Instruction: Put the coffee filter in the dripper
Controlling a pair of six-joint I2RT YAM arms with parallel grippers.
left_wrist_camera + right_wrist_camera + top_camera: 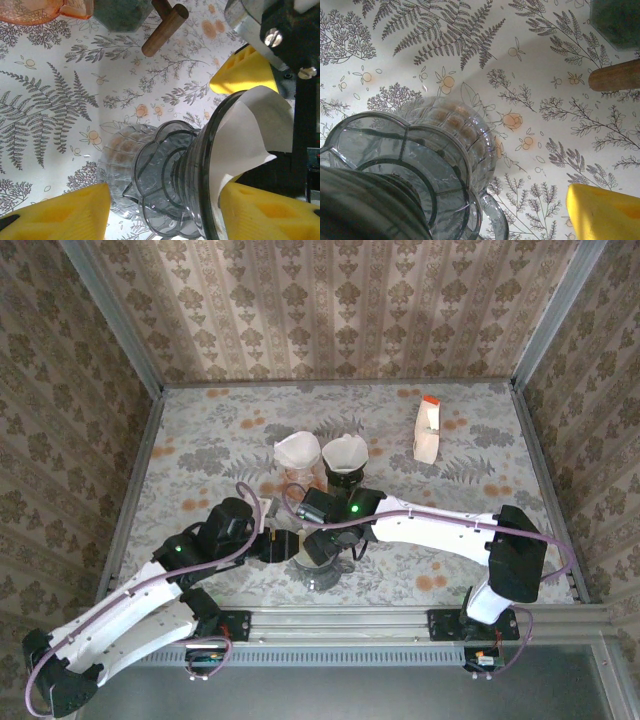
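**Coffee filter** (250,125): white paper, seated inside the cone of the dripper (165,195), with one edge standing up past the rim.

**Dripper:** smoke-grey ribbed glass, on a clear glass server on the patterned tabletop (220,430) near the front centre, where both arms meet.

**Left gripper** (162,210): about half open, with one yellow finger on each side of the dripper. I cannot tell whether either finger touches the glass.

**Right gripper** (323,543): jaws spread wide, nothing clamped. One yellow finger (244,70) sits just beside the rim, outside the filter.

**Other items:**
- Farther back, two more drippers, each with a filter: one pink (297,455), one dark (345,460).
- A white carton (428,430), well apart to the right.
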